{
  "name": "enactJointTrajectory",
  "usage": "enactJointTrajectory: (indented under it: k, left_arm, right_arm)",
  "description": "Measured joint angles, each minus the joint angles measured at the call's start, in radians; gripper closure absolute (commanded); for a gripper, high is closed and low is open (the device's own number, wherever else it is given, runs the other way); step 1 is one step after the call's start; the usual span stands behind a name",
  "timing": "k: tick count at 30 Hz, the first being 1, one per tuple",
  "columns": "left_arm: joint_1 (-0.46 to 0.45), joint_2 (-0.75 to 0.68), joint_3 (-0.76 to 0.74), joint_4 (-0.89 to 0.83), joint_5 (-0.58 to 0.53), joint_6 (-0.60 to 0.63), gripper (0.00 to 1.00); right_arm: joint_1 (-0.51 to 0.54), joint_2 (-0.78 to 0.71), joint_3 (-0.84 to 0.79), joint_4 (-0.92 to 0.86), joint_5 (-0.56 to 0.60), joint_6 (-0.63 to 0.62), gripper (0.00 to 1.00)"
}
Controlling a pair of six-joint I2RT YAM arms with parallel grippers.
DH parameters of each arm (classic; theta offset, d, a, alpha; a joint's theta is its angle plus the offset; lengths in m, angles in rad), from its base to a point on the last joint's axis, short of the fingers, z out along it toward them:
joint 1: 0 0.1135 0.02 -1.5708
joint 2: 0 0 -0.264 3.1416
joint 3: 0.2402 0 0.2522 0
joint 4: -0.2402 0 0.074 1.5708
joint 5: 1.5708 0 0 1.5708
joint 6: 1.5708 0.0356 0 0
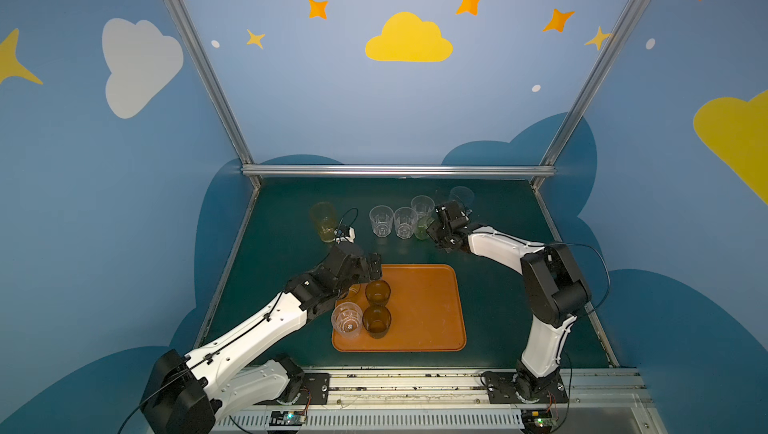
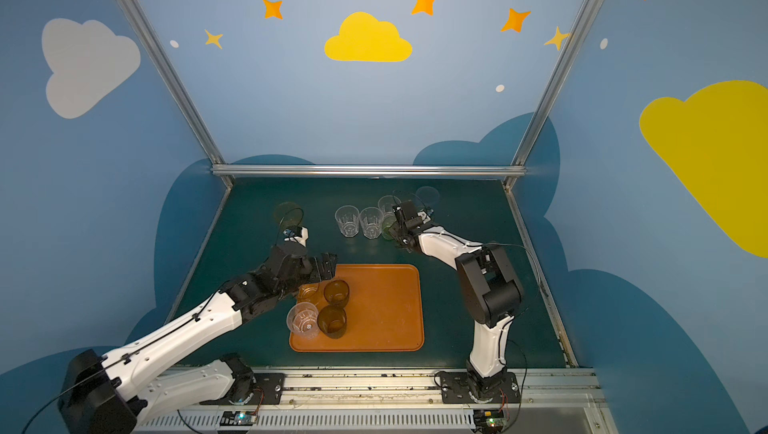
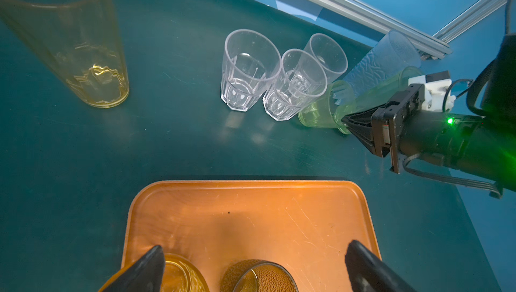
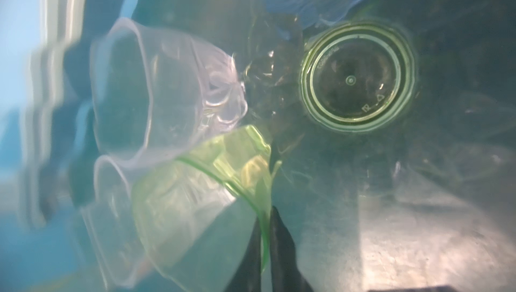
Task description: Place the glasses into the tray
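Green table | tray holds four glasses, seven left | left fingers spread | right fingers pinching yellow-green glass rim

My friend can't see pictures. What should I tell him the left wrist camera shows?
The right gripper pinches a short green glass beside three clear glasses on the dark green table. A tall yellow glass stands apart. The open left gripper hovers over the orange tray, which holds an amber glass and a brown glass.
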Motion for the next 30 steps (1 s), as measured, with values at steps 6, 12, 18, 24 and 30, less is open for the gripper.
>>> enactJointTrajectory:
  k: [6,12,18,24,30]
  left_arm:
    - [0.0,0.0,0.0,0.0,0.002,-0.002,0.0]
    - [0.001,0.0,0.0,0.0,0.002,-0.002,0.0]
    - [0.001,0.0,0.0,0.0,0.005,-0.003,0.0]
    - [0.002,0.0,0.0,0.0,0.01,-0.003,0.0]
    - [0.002,0.0,0.0,0.0,0.019,-0.01,0.0]
  right_arm:
    - [0.011,0.0,0.018,-0.032,0.014,-0.016,0.92]
    - [0.013,-0.002,0.019,-0.047,0.027,-0.03,0.93]
    - [0.022,-0.019,0.019,-0.07,0.048,-0.051,0.93]
    - [0.03,-0.056,0.026,-0.09,0.074,-0.067,0.93]
    - [0.038,-0.09,0.03,-0.105,0.105,-0.082,0.93]
